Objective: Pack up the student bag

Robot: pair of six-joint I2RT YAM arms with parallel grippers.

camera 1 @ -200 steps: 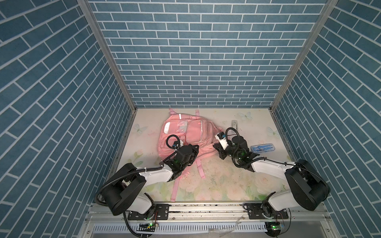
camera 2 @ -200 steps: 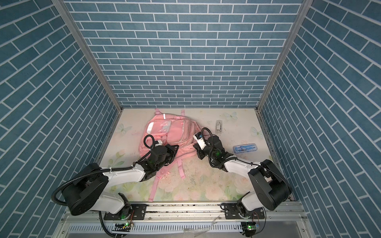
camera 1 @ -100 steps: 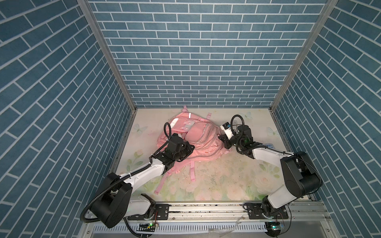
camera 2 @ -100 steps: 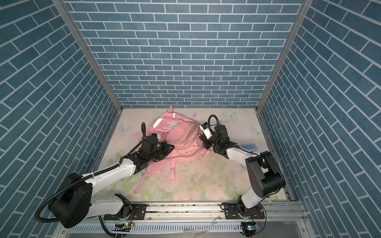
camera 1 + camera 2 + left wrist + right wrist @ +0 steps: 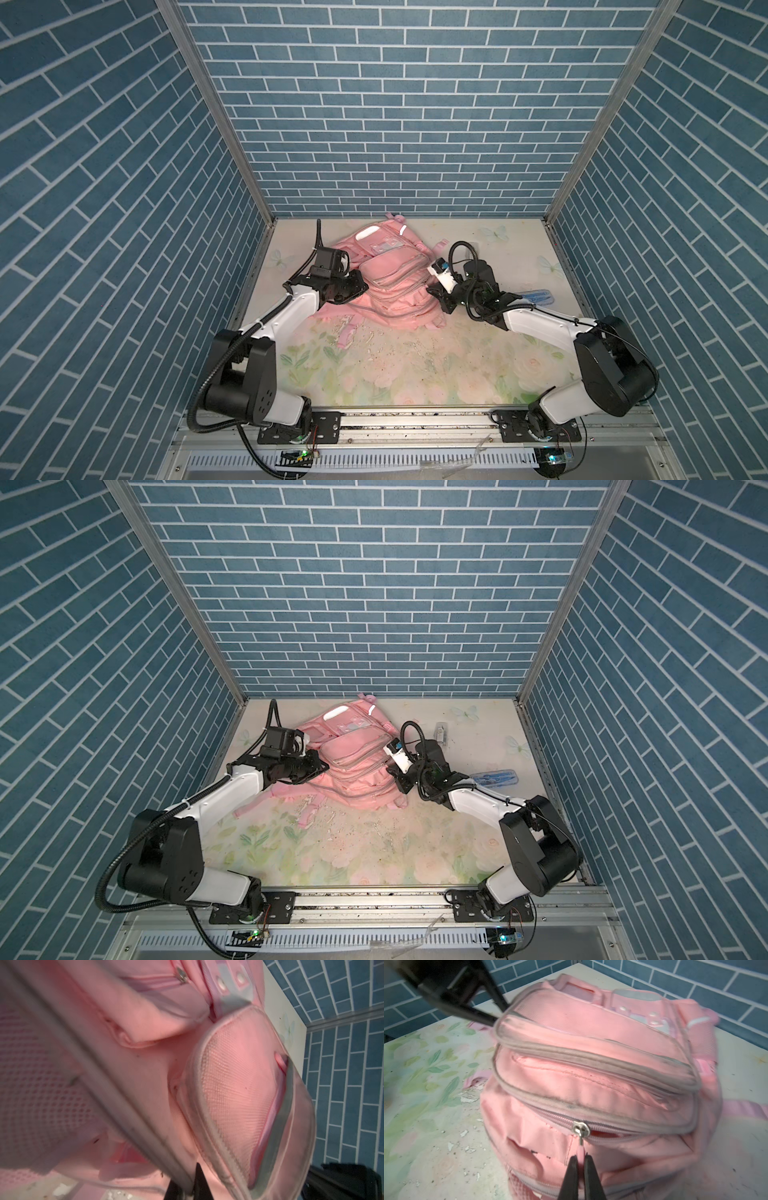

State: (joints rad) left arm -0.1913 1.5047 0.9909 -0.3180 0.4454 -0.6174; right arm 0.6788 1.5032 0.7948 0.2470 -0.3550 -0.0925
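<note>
The student bag (image 5: 390,274) (image 5: 353,762), a pink backpack with grey zips, lies bulged up at the back of the floral table. My left gripper (image 5: 360,286) (image 5: 323,766) is at its left side. In the left wrist view the gripper (image 5: 186,1176) has the grey piped edge of the bag between its fingertips. The right wrist view shows the left gripper (image 5: 499,1015) at a corner of the front pocket. My right gripper (image 5: 435,291) (image 5: 392,773) (image 5: 580,1157) is shut on the pink pull tab (image 5: 580,1150) under the silver zip slider (image 5: 581,1128). That zip gapes slightly.
A blue pencil case (image 5: 538,296) (image 5: 496,777) lies right of the right arm. A small clear object (image 5: 441,731) sits behind it. Pink straps (image 5: 347,334) (image 5: 249,808) trail toward the front among flecks of debris. Brick walls close three sides.
Both arms have tipped the bag up from lying flat. The left jaws have parted slightly; the right still holds the pull tab.
</note>
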